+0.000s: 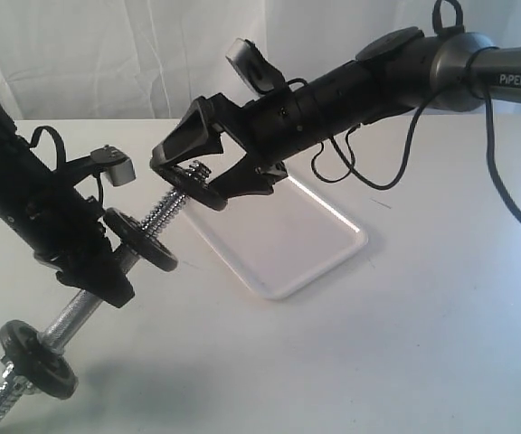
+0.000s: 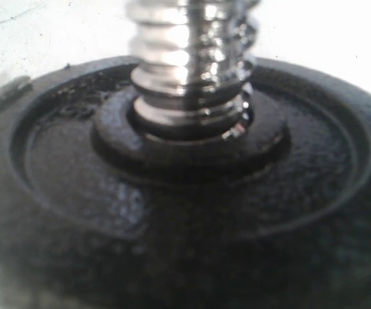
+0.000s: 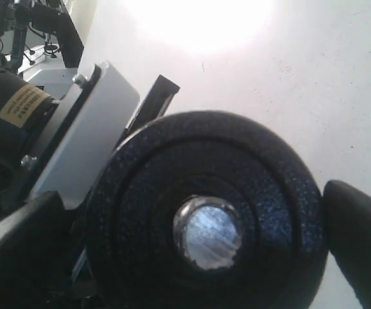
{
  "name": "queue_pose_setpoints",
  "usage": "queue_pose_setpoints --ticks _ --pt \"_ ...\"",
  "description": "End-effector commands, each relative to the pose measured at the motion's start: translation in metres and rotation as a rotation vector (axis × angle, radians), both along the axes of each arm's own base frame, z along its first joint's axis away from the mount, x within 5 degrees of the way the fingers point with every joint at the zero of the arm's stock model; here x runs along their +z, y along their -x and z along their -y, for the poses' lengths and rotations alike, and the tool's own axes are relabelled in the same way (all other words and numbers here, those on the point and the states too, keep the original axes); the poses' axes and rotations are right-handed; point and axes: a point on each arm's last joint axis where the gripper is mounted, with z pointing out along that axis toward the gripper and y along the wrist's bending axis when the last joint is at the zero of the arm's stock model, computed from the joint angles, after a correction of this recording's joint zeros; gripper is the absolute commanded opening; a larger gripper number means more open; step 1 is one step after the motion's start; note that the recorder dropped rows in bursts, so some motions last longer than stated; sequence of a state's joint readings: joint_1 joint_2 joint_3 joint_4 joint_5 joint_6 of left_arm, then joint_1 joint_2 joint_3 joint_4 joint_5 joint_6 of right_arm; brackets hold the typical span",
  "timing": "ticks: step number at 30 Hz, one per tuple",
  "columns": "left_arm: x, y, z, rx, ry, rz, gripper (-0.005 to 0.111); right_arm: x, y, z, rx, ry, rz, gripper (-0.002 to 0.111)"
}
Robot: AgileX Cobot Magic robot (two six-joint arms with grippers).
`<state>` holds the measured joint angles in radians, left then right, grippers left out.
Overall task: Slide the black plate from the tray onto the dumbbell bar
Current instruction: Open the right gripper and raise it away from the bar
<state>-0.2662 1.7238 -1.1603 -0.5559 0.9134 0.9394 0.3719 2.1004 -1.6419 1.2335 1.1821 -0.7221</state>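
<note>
My left gripper (image 1: 100,274) is shut on the dumbbell bar (image 1: 72,315), holding it tilted above the table, upper end toward the tray (image 1: 326,242). My right gripper (image 1: 208,181) is open around the black plate (image 1: 197,187), which sits at the bar's upper threaded tip. In the right wrist view the bar's end face (image 3: 208,232) shows inside the centre hole of the black plate (image 3: 250,167), with a finger (image 3: 359,238) against its edge. The left wrist view is filled by another black disc (image 2: 172,225) threaded on the bar (image 2: 189,58); its own fingers are hidden.
Two near-identical black discs (image 1: 141,240) ride the bar, one just above my left gripper and one near the low end (image 1: 39,358). The white tray lies on the white table (image 1: 423,344) with nothing in it. A cable (image 1: 505,181) hangs from the right arm.
</note>
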Motion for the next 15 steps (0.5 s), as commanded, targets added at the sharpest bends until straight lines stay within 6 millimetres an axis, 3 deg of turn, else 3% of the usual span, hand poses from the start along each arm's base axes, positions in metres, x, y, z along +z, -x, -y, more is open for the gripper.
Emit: queue_pose_setpoints --ticks 1,7,12,14,15 --pt "0.030 0.006 0.010 0.024 0.148 -0.008 0.000 0.031 0.004 -0.006 -0.007 -0.189 0.004 0.101" --pt "0.030 0.006 0.010 0.023 0.146 -0.005 0.000 0.048 -0.007 0.003 -0.029 -0.206 0.063 0.101" --pt "0.037 0.008 0.008 0.020 0.132 0.039 0.000 0.069 -0.022 0.023 -0.074 -0.232 0.146 0.100" --pt "0.038 0.008 0.005 0.028 0.101 0.062 0.000 0.071 -0.025 0.028 -0.067 -0.211 0.196 0.088" --pt "0.037 0.006 0.003 0.062 0.082 0.063 0.000 0.070 -0.026 0.031 -0.053 -0.162 0.228 0.068"
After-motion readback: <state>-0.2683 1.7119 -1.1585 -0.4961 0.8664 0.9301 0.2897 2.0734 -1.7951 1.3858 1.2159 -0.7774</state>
